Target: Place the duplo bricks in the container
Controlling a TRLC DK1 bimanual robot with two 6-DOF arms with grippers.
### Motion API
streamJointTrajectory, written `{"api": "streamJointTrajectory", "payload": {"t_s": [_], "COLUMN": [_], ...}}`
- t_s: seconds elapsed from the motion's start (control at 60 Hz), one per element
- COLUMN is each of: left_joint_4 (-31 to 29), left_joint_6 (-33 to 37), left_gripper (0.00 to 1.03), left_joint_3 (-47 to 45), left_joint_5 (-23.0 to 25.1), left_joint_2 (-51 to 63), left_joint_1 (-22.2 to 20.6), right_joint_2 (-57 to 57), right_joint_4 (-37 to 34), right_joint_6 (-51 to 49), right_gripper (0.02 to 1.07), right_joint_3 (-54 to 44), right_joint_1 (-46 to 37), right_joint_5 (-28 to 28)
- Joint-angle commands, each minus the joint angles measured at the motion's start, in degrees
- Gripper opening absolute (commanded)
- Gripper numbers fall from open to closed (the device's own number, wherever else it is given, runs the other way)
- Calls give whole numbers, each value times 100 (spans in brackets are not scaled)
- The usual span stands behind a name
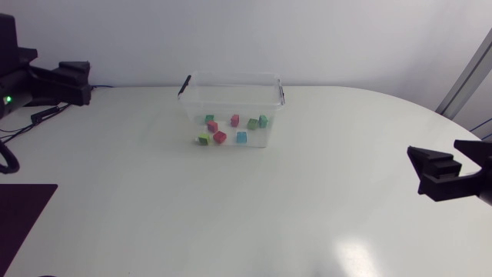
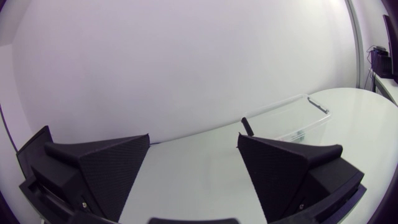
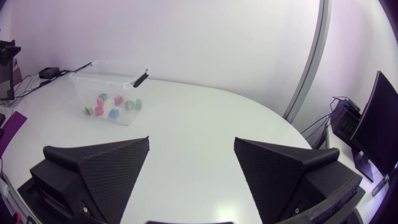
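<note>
Left wrist view: left gripper (image 2: 193, 142) spread wide, empty; right gripper (image 3: 191, 140) likewise

Seeing a see-through container (image 1: 231, 75) with black clips (image 1: 184, 85). Spotting inside it a red brick (image 1: 220, 137), a pink brick (image 1: 234, 120), a green brick (image 1: 253, 124), a lime brick (image 1: 204, 139) on the near left and a blue brick (image 1: 241, 137). Seeing a plain white table (image 1: 231, 223). Finding tiny dots all over the black right gripper (image 3: 191, 146) and left gripper (image 2: 193, 146).

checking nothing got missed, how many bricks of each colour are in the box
green bricks: 4
red bricks: 3
blue bricks: 1
total: 8, all inside the box
</note>
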Motion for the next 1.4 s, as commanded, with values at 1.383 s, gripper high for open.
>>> {"api": "streamJointTrajectory", "payload": {"t_s": [1.383], "left_joint_4": [718], "left_joint_6": [-1263], "left_gripper": [99], "left_joint_3": [-4213], "left_joint_5": [1438], "left_joint_2": [-4210], "left_joint_1": [1044], "right_joint_2": [-2181], "right_joint_4": [2696], "right_joint_6": [148], "right_gripper": [100], "right_joint_3": [-3055], "right_joint_1": [-956], "right_joint_5": [-815]}}
